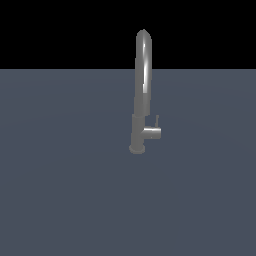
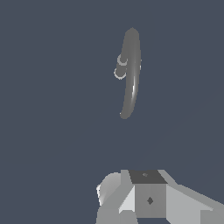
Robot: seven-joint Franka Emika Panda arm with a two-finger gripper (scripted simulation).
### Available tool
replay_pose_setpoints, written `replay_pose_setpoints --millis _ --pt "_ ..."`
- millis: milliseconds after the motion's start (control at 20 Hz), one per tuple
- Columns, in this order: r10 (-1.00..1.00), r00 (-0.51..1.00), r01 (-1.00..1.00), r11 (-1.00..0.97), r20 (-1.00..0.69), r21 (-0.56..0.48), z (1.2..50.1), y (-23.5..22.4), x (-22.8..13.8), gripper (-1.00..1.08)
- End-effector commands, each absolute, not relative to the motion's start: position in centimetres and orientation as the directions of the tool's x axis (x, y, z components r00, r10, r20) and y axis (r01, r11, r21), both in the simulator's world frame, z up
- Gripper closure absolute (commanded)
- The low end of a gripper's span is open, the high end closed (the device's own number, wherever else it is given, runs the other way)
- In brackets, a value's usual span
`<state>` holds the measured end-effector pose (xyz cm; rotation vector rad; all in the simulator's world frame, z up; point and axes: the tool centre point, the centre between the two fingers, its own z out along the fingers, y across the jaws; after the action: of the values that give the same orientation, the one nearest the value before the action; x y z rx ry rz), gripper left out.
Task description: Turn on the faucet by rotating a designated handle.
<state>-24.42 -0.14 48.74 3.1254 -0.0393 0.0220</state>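
Observation:
The faucet [image 1: 141,90] stands upright on the flat grey surface, a tall grey gooseneck with a round base. Its handle [image 1: 153,132] is a short cylinder sticking out low on the body toward the exterior view's right, with a thin lever rod pointing up. My arm does not show in the exterior view. From above, the wrist view shows the arched faucet [image 2: 131,72] with the rims of its body and base as small light rings. Grey blocky parts of my gripper [image 2: 148,194] fill the picture's edge, well apart from the faucet. Its fingertips do not show clearly.
A flat blue-grey surface [image 1: 60,190] spreads around the faucet on all sides. Beyond its far edge there is only black background. No other objects show in either view.

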Motion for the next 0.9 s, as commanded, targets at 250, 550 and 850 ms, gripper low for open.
replay_pose_setpoints --millis 250,550,850 --pt "-0.033 0.999 -0.033 -0.999 0.006 0.008 48.7 -0.2 -24.1 1.08" --pt "-0.065 0.998 -0.066 -0.998 -0.025 -0.023 48.5 -0.3 -22.8 1.08" --pt "-0.119 0.989 -0.125 -0.989 -0.083 -0.075 48.0 -0.6 -20.5 1.08"
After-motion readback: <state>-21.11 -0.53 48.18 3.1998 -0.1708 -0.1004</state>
